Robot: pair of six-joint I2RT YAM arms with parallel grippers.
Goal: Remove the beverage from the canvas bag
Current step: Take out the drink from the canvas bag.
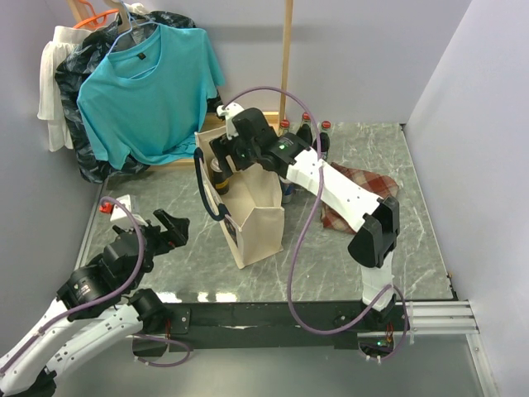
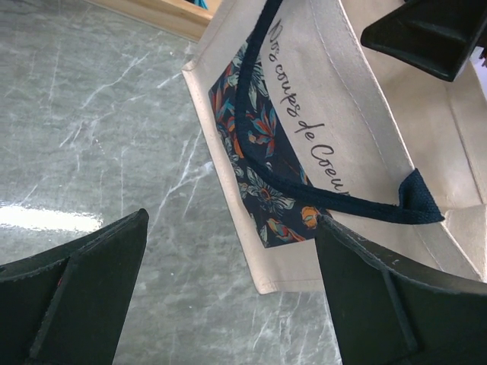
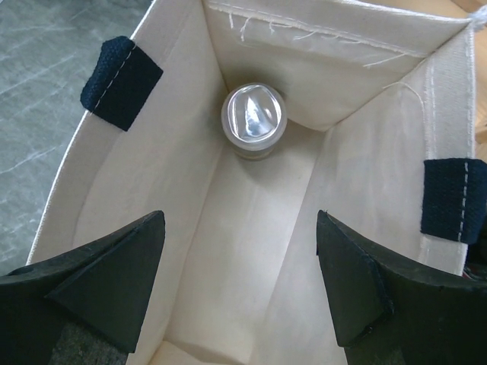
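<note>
The canvas bag [image 1: 256, 217] stands upright mid-table, cream with navy handles [image 2: 251, 114]. Looking down from the right wrist, the beverage [image 3: 254, 120], a small container with a shiny silver top, stands at the far end of the bag's floor. My right gripper [image 1: 221, 162] hovers at the bag's mouth, open [image 3: 240, 220], its fingers apart over the interior and touching nothing. My left gripper [image 1: 172, 226] is open [image 2: 232, 220] high over the table, just left of the bag's [image 2: 358, 114] floral-printed side, with only tabletop and the bag's bottom corner between its fingers.
Several dark bottles [image 1: 306, 132] stand behind the bag. A red-and-white plaid cloth [image 1: 368, 188] lies right of it under the right arm. A teal shirt [image 1: 149, 91] hangs at the back left by a wooden post [image 1: 287, 58]. Walls close in left and right.
</note>
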